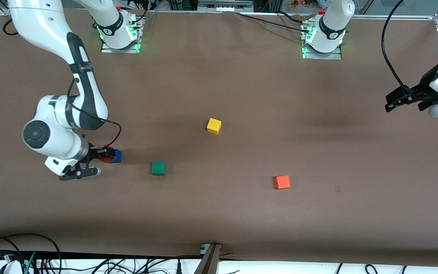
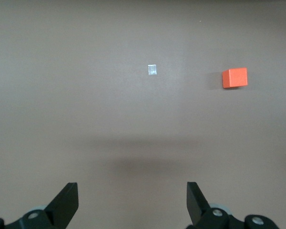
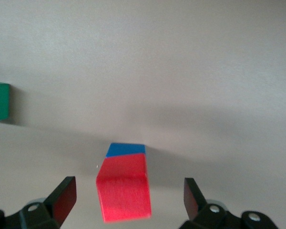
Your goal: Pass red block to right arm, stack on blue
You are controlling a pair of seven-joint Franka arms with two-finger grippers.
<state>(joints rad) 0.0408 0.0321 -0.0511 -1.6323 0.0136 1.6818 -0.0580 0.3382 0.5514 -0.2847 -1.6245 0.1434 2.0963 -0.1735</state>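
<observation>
Resting on the small blue cube (image 3: 127, 149) near the right arm's table edge, the deep-red cube (image 3: 124, 191) sits skewed; it could be toppled by the right gripper's (image 3: 128, 198) wide-open, empty fingers. The left gripper (image 2: 133, 200) waits, spread empty.

A brown counter (image 1: 242, 87) is carrying small green (image 1: 158, 168), yellow (image 1: 214, 126) and orange-red (image 1: 282, 182) cubes. The right end effector (image 1: 103, 154) is drawing away from a deep-red cube (image 1: 107, 159) on a blue cube (image 1: 117, 156). The left end effector (image 1: 392, 102) is waiting high above the counter.
</observation>
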